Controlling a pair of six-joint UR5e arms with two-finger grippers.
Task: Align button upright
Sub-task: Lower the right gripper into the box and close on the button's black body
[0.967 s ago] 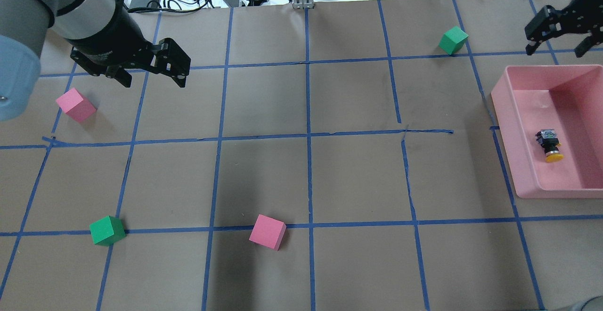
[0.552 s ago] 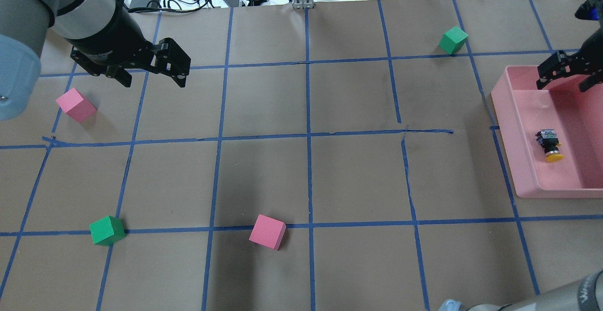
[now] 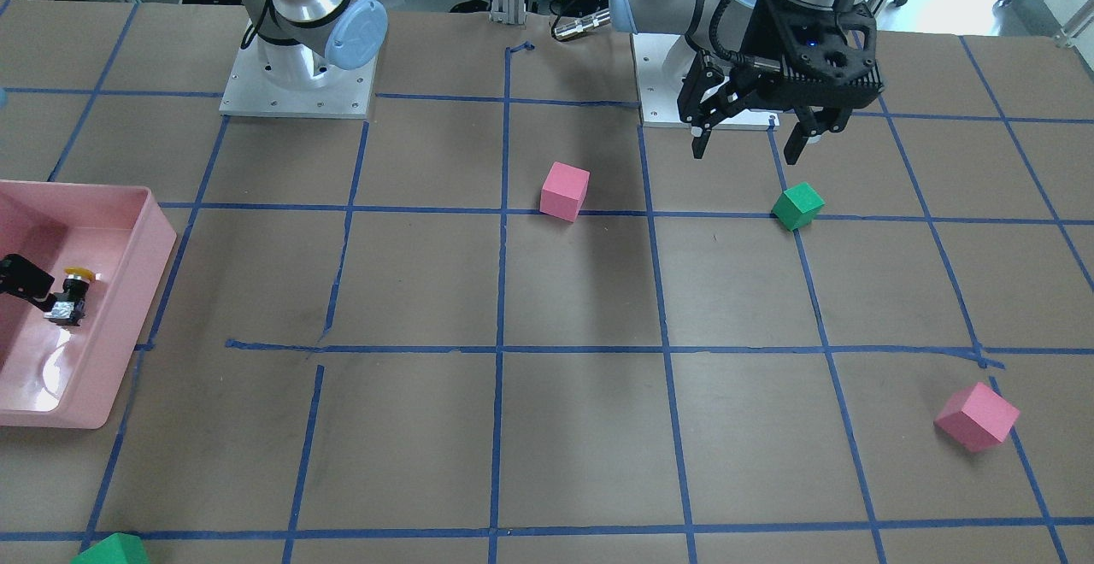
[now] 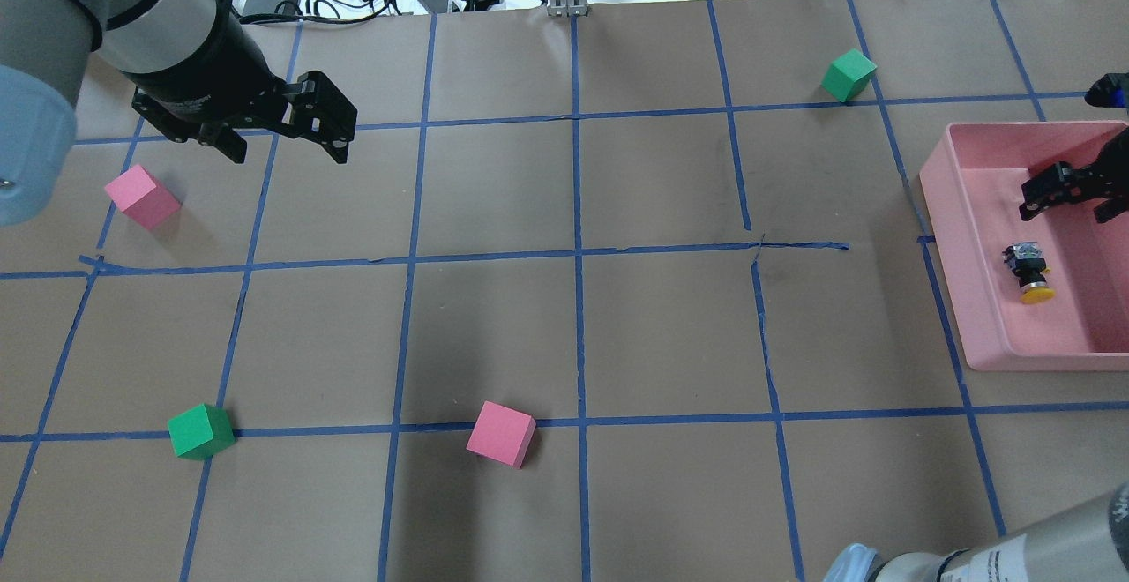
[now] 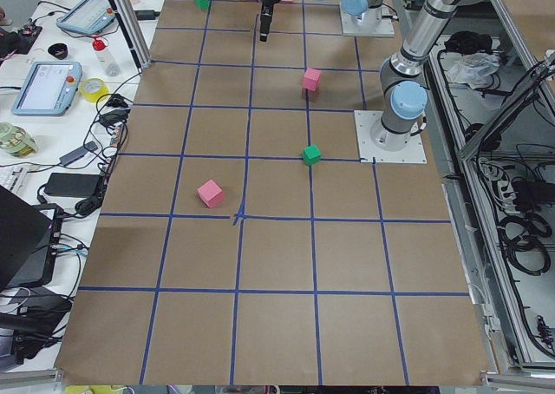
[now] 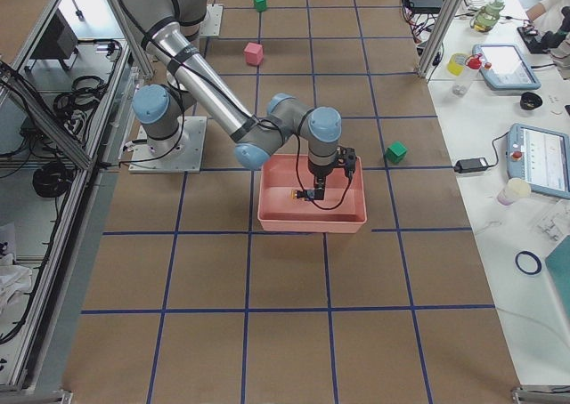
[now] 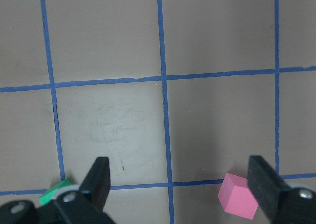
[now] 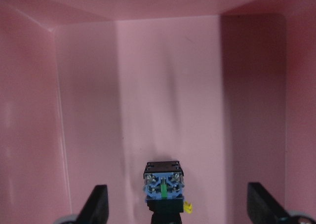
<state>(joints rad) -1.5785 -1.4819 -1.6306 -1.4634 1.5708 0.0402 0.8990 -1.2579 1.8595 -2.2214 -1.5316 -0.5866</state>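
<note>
The button (image 4: 1028, 272) lies on its side on the floor of the pink tray (image 4: 957, 256), at the robot's right-hand end of the table (image 4: 661, 326). Its yellow cap points back toward the robot and its silvery base toward the far wall. It sits about midway between the tray wall that faces the middle of the table and the outer side, with bare pink floor all round it. In the wrist view there is open floor beyond it up to the far wall and its corners.

The right gripper (image 4: 1065, 207) hangs inside the tray, over the far part and just beyond the button's base. Its jaws are spread wide with nothing between them, and the button lines up with the gap.

The left gripper (image 4: 288, 152) hovers above the table at the other end, jaws likewise wide and holding nothing. A pink cube (image 4: 141, 197) sits near it, on the outer side.

A green cube (image 4: 848, 75) sits outside the tray's far corner, apart from it. A second green cube (image 4: 201, 431) and a second pink cube (image 4: 501, 433) lie on the robot's side, well away from the tray.
</note>
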